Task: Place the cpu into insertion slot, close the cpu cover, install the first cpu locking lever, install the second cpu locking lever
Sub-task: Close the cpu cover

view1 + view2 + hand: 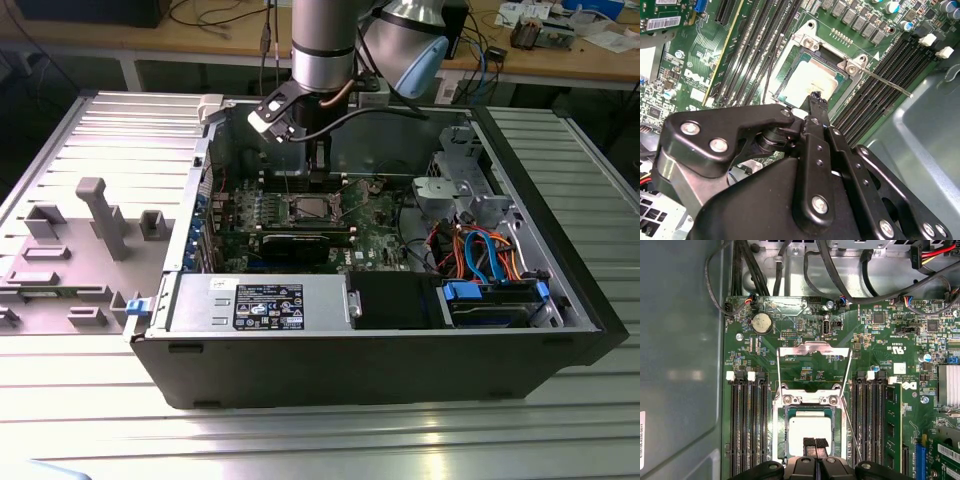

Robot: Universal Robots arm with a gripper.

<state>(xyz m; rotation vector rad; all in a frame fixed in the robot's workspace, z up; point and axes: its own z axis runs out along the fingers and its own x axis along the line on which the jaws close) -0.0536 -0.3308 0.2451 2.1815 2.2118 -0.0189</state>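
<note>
With fingers (810,443) pressed together on the cpu (810,427) lying in the insertion slot (808,399), press lightly and straight down, seating it flat inside the rim, clear of the open cpu cover (812,349).

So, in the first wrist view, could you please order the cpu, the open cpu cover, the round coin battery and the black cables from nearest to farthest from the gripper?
1. The cpu, directly at the gripper.
2. The cpu cover, swung open beyond the socket.
3. The coin battery, on the board past the cover.
4. The black cables, at the board's far edge.
</note>
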